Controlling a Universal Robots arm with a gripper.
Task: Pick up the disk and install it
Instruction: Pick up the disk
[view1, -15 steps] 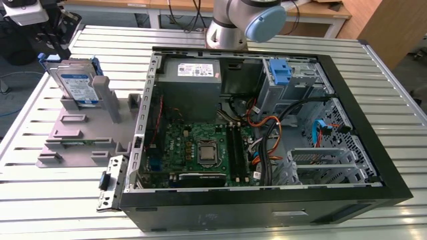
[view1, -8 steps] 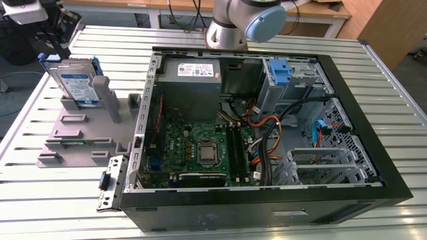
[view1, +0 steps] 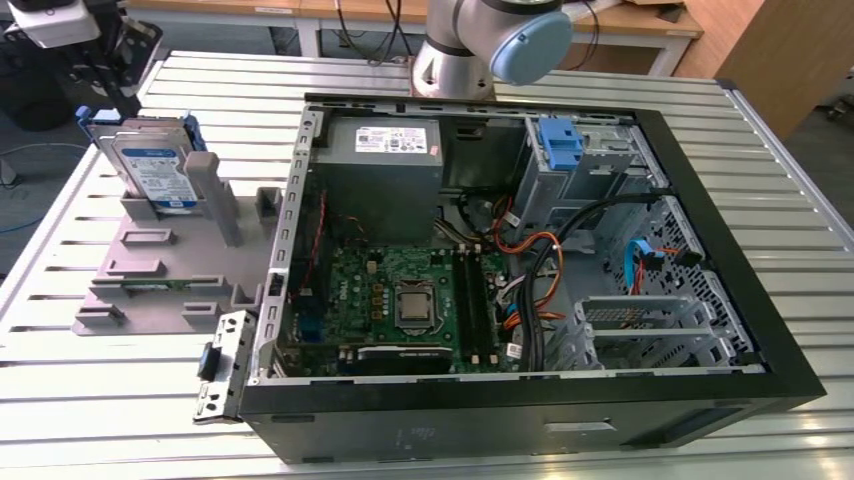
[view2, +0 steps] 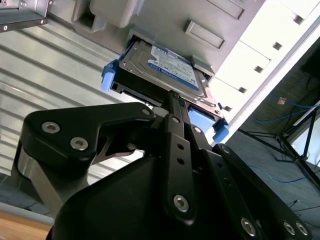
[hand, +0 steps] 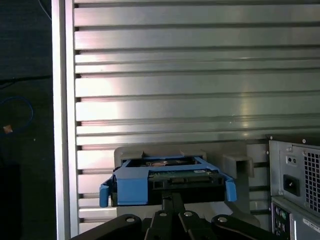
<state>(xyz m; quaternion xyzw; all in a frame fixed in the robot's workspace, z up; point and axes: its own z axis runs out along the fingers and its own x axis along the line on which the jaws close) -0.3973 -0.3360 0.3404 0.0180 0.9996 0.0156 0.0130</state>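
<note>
The gripper (hand: 170, 196) has its two black fingers (view2: 176, 107) drawn together into one narrow blade with no gap between them and nothing clamped. In both wrist views the tip sits right at the middle of the near edge of the disk (hand: 167, 181); whether it touches that edge cannot be told. The disk, a silver drive with a blue-and-white label in a blue plastic frame, stands upright on its edge in a slot of a grey stand (view1: 160, 260). In the exterior view the label faces the camera, and the stand rests on the slatted metal table (view1: 120, 400) on the exterior view's left, just beside the open computer case (view1: 747, 300) but outside it. Further along, inside the case, a grey power supply (view1: 380, 160) sits in the far corner, with a green motherboard (view1: 400, 290) nearer the camera and a tangle of black and orange cables (view1: 541, 260) beside it. A tall blue latch (view1: 563, 145) stands toward the exterior view's right. Beyond the case, the arm (view1: 487, 45) rises from the far edge of the table.
</note>
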